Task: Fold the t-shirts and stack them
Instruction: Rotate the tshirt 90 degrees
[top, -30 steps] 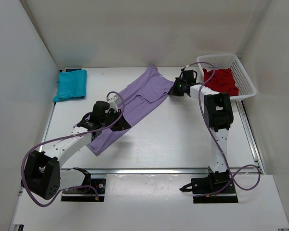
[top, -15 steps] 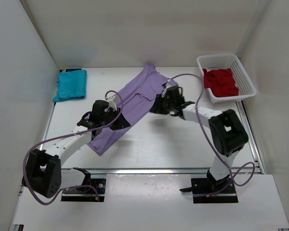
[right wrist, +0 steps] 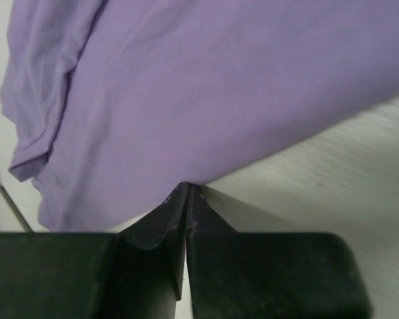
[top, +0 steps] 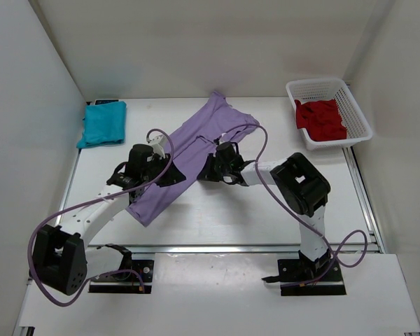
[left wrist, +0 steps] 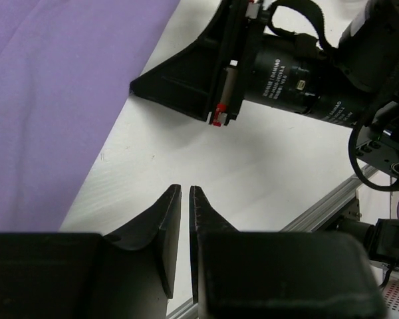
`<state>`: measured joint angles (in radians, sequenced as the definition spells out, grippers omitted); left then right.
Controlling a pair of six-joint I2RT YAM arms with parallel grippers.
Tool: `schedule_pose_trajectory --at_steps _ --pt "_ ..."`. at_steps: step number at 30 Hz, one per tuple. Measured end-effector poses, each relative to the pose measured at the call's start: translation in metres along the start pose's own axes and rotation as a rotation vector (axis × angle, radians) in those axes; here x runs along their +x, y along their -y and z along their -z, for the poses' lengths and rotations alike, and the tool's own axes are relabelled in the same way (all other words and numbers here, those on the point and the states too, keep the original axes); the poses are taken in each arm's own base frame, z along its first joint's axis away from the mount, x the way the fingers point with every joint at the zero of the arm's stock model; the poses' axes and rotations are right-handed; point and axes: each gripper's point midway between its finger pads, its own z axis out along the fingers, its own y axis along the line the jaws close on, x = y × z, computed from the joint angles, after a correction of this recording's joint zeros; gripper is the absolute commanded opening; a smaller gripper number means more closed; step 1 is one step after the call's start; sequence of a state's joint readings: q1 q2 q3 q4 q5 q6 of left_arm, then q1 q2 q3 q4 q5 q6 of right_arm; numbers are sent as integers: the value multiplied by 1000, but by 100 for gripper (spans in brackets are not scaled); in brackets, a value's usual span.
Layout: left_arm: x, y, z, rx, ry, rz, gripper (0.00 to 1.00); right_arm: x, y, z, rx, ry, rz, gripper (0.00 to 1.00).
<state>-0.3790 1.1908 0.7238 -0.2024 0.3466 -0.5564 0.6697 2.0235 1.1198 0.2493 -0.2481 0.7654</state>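
A lavender t-shirt [top: 196, 150] lies spread diagonally across the table. My right gripper [top: 206, 170] is low at its right-hand edge. In the right wrist view the right gripper [right wrist: 187, 189] has its jaws pressed together on the hem of the lavender t-shirt [right wrist: 219, 86]. My left gripper [top: 175, 176] hovers just off the same edge, facing the right one. Seen from its wrist, the left gripper [left wrist: 185, 193] shows a narrow slit with only bare table behind it, beside the lavender cloth [left wrist: 53, 100]. A folded teal t-shirt [top: 103, 124] rests at the far left. The dark red t-shirt [top: 322, 119] lies crumpled in the basket.
The white mesh basket [top: 320, 84] stands at the back right corner. White walls close in the table on the left, back and right. The right arm's cable loops over the shirt. The right gripper's black finger and camera [left wrist: 279, 63] fill the top of the left wrist view.
The right arm swung from beside the basket over to the lavender shirt's right edge and shut there. The left gripper shifted slightly left and its jaws parted a little.
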Motion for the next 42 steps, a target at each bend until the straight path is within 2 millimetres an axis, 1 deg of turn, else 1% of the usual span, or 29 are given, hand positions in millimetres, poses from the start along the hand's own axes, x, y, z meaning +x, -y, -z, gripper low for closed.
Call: schedule_pose_trajectory --at_steps 2,3,4,6,9,10,11,13,14,16,19,20,22,24,26,28,30,31,32,34,36,39,41,42 --pt "1 0 0 -3 -2 -2 22 -2 7 3 -8 5 -28 0" --pt "1 -1 0 -5 -2 -2 22 -4 12 7 -9 10 -38 0" --pt "1 0 0 -5 -2 -4 22 -6 21 15 -3 18 -48 0" --pt "3 0 -1 -7 -4 -8 21 -10 46 40 25 26 -76 0" --pt "15 6 -5 3 -34 -24 21 -30 100 83 117 72 -124 0" --pt "20 7 -7 7 -47 -26 20 -37 116 97 144 93 -141 2" --pt "25 8 -9 8 -63 -28 21 -42 130 111 168 118 -160 10" --pt "37 8 -13 6 -97 -27 20 -44 145 131 201 148 -181 25" --pt "40 7 -14 3 -108 -26 20 -40 143 134 203 144 -173 27" --pt "40 6 -14 0 -106 -21 20 -28 124 125 169 115 -126 32" --pt "34 2 -14 -16 -89 -14 21 -6 86 96 83 49 -65 33" --pt "32 0 -13 -24 -81 -11 21 -2 73 86 52 34 -52 33" --pt "26 -3 -11 -33 -64 -9 21 -4 52 63 11 23 -33 33" --pt "22 -4 -10 -34 -49 -7 21 -12 34 40 -16 25 -31 32" --pt "19 -5 -9 -35 -39 -3 21 -17 20 20 -38 32 -36 30" --pt "18 -6 -8 -39 -36 0 21 -20 8 4 -56 33 -49 29" --pt "16 -7 -8 -41 -33 3 21 -20 -3 -8 -73 32 -61 21" --pt "16 -8 -8 -42 -33 4 21 -20 -5 -13 -74 31 -69 10" --pt "16 -8 -8 -43 -32 4 21 -20 -5 -16 -75 32 -75 2" --pt "16 -8 -8 -42 -32 2 21 -18 -3 -19 -76 30 -98 0" --pt "16 -9 -8 -44 -32 1 21 -18 1 -14 -73 34 -109 1" --pt "16 -9 -8 -44 -31 1 21 -16 26 13 -47 34 -130 0" --pt "16 -8 -8 -43 -33 -2 21 -20 57 44 -3 31 -153 0" --pt "17 -7 -8 -41 -36 -6 22 -25 73 57 22 37 -166 2"
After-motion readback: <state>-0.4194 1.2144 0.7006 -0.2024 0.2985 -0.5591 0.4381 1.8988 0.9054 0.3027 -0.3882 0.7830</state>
